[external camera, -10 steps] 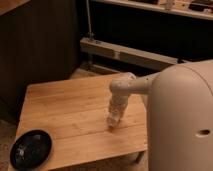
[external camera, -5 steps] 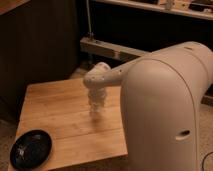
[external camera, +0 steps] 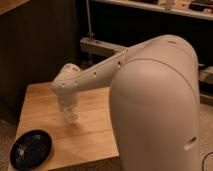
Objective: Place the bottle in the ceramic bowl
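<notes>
The black glossy ceramic bowl (external camera: 31, 148) sits at the front left corner of the wooden table (external camera: 92, 130). My white arm reaches down over the middle of the table. The gripper (external camera: 70, 112) is at the arm's lower end, up and to the right of the bowl. It is shut and hangs well above the wood. The wrist hides little of the gripper. The bowl has nothing in it.
My large white arm shell (external camera: 155, 105) fills the right half of the view and hides the table's right side. A dark wall panel (external camera: 40, 45) stands behind the table. A metal shelf frame (external camera: 100, 47) is at the back.
The gripper has moved left across the table, closer to the bowl. The arm shell has swung in and now covers more of the view.
</notes>
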Controlling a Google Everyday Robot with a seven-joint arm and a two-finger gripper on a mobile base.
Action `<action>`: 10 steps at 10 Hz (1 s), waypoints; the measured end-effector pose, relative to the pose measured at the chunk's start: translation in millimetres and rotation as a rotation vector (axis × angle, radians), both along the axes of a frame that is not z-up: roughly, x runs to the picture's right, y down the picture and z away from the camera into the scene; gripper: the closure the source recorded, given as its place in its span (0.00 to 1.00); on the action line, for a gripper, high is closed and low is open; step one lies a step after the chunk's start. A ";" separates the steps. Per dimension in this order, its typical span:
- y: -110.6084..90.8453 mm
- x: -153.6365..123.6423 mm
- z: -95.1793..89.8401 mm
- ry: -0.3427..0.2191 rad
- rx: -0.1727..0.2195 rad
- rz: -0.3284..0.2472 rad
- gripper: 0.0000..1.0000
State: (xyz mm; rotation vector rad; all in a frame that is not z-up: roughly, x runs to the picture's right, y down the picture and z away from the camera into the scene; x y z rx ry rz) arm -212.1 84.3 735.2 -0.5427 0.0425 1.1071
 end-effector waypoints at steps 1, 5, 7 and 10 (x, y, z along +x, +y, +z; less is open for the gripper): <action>8.1 -20.4 -17.7 -0.066 0.019 -0.070 1.00; 44.8 -83.3 -85.0 -0.308 0.074 -0.336 1.00; 47.1 -86.5 -89.9 -0.326 0.080 -0.358 1.00; 47.6 -87.0 -90.2 -0.327 0.080 -0.359 1.00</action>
